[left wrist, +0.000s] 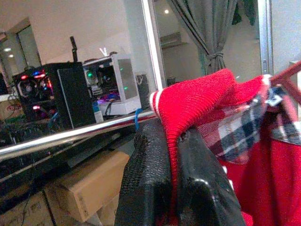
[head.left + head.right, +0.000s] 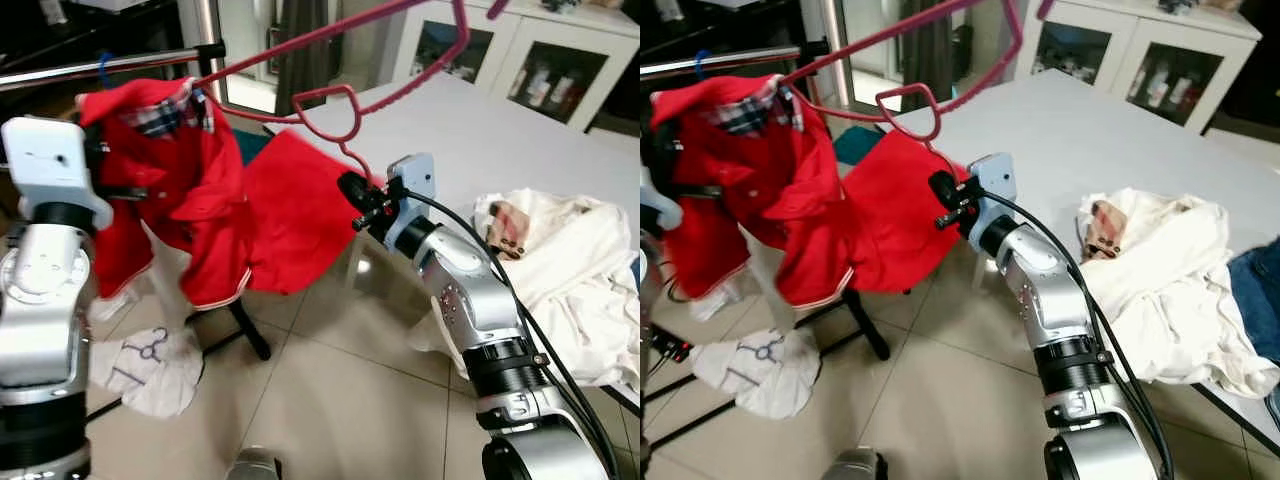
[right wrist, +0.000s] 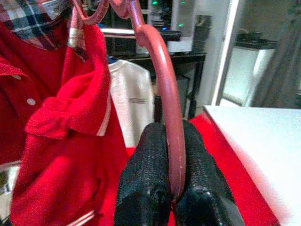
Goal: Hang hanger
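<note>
The robot has the red polo shirt stretched between its two arms, and you can see why each grip sits where it does. The right gripper has its fingers pressed together on the hook of the pink hanger, pinching the rod so the frame can be steered from below. The left gripper pinches the red collar of the shirt near the plaid lining, seemingly to keep the garment from sliding off while the hanger is carried. The hanger hangs in the air, tilted, its long arm reaching up over the grey surface and its other end tucked into the shirt's neck. Just beyond the collar runs the silver rail of the clothes rack, which I'd judge is the target; the hook is not yet over it. A white garment lies heaped on the surface to the robot's right, well apart from the work.
</note>
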### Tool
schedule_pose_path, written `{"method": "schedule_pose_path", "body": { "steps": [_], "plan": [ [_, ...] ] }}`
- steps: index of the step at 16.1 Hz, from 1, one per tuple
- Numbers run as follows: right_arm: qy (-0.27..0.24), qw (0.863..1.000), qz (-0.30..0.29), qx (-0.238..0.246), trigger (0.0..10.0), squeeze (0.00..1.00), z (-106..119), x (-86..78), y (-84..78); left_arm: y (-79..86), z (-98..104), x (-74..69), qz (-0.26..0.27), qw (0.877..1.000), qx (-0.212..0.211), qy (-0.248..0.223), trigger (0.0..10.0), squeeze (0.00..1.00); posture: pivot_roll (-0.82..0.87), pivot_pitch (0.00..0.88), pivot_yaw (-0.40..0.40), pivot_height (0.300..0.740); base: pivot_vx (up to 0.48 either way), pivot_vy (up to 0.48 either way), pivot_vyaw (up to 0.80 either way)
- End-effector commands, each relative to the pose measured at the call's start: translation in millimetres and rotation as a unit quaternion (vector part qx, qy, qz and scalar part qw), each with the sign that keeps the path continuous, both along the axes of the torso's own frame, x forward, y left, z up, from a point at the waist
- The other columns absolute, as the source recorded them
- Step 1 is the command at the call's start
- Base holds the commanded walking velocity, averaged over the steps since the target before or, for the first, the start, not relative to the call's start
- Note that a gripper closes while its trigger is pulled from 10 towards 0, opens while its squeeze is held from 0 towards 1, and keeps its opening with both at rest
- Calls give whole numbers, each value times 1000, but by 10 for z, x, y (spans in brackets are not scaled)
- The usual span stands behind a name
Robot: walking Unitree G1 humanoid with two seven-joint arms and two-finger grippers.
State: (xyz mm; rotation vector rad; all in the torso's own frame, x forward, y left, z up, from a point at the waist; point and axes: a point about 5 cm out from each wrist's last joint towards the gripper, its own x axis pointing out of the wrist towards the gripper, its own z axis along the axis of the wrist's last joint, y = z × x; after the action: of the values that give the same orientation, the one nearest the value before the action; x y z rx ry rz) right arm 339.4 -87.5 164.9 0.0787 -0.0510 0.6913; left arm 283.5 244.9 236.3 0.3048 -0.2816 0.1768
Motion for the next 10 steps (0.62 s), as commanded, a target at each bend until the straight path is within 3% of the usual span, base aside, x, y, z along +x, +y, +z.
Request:
{"method": "schedule_pose_path", "body": {
  "steps": [1,7,10],
  "plan": [
    [-21,1000,4,2,10000,0,67,-8,9,-15,3,-22,1,1000,6,0,10000,0,169,0,-59,740,0,0,800],
    [-7,1000,14,-2,10000,0,6,-2,32,-41,-91,-50,-9,1000,-4,23,10000,0,180,2,-68,740,0,0,800],
    [12,999,20,-37,10000,0,-160,-12,-59,-70,-344,-79,-48,994,-11,96,10000,0,182,11,-76,740,0,0,0]
  ]
}}
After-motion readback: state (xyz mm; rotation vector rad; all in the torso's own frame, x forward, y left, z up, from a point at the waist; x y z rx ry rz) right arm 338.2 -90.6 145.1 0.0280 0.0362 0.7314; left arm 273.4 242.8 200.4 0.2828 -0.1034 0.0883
